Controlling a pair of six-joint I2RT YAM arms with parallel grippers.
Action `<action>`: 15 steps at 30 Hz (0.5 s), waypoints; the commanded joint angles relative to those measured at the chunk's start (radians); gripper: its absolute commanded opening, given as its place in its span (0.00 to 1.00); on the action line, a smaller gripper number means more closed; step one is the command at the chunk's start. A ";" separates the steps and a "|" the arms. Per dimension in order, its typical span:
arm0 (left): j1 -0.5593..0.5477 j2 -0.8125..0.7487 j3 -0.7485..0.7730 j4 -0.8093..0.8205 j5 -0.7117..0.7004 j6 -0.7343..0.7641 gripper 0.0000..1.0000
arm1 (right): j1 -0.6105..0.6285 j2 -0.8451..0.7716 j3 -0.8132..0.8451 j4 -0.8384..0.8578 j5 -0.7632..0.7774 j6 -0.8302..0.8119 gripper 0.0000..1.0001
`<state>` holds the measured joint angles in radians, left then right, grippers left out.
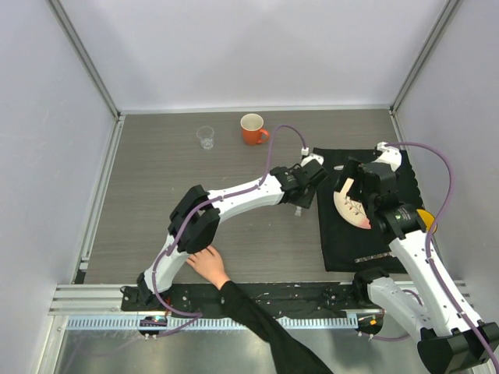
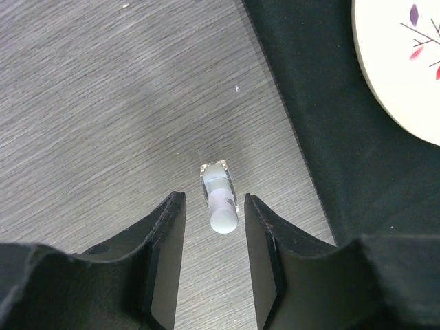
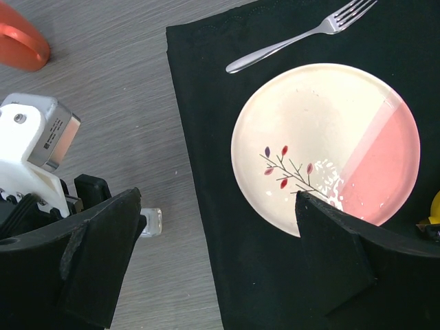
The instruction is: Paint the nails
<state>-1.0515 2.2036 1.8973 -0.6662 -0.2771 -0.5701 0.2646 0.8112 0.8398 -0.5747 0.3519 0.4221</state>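
**Polish bottle lined up, nails wait across the table**

The left claw (image 2: 213, 203) is closing over a small clear bottle (image 2: 218, 196) with a white cap. One finger stands on each side of the bottle and neither touches it. The bottle sits on the bare table (image 1: 156, 171), just beside the left edge of the black mat (image 1: 366, 249).

The nails (image 1: 195, 257) belong to a bare hand (image 1: 207, 263) in a black sleeve. It rests well apart from the mat, out to its left at the near edge of the table and just beside the left arm. The nails are too small in the top view to make out singly.

They look hard but tiny, and they sit on soft living fingers that may shift. They call for a feather-light brush stroke, never a grip. The bottle is the thing to take. It looks light, smooth and likely slippery and breakable. The flat sides of its body, or the cap, offer the surest hold.

The right claw (image 3: 218, 206) hovers released and empty above the mat, over a cream and pink plate (image 3: 323, 144). A fork (image 3: 295, 38) also lies on the mat.

The mat's edge runs close to the bottle and could snag it if it were dragged, so a straight lift looks safer. Open table lies left of the mat toward the hand, though the left arm's own links cross that stretch. An orange mug (image 1: 252, 128) and a clear glass (image 1: 205, 137) stand beyond the mat's far left corner, clear of that path.
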 commanded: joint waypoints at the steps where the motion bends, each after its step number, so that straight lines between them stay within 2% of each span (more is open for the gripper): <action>1: -0.005 0.022 0.022 -0.010 -0.004 -0.010 0.43 | -0.005 -0.017 -0.001 0.042 -0.010 -0.005 1.00; 5: -0.005 0.033 0.026 -0.013 0.003 -0.010 0.42 | -0.005 -0.017 -0.002 0.044 -0.010 -0.005 1.00; 7: -0.005 0.038 0.029 -0.015 0.007 -0.007 0.37 | -0.004 -0.014 -0.002 0.042 -0.010 -0.006 1.00; 8: -0.005 0.038 0.032 -0.016 0.012 -0.005 0.32 | -0.005 -0.014 -0.002 0.042 -0.011 -0.006 1.00; 9: -0.005 0.035 0.034 -0.019 0.012 -0.004 0.16 | -0.004 -0.012 -0.002 0.044 -0.011 -0.008 1.00; 10: -0.005 0.030 0.040 -0.032 0.012 0.002 0.05 | -0.004 -0.012 -0.004 0.044 -0.013 -0.012 1.00; 11: -0.005 0.012 0.048 -0.044 0.010 0.009 0.00 | -0.005 -0.012 -0.005 0.042 -0.016 -0.019 0.99; 14: -0.002 -0.044 0.065 -0.105 0.071 0.091 0.00 | -0.004 -0.009 0.002 0.036 -0.031 -0.045 0.99; 15: 0.010 -0.097 0.062 -0.121 0.207 0.128 0.00 | -0.004 -0.009 0.002 0.036 -0.065 -0.055 1.00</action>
<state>-1.0527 2.2410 1.9137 -0.7086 -0.2527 -0.5476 0.2642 0.8112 0.8356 -0.5724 0.3370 0.4126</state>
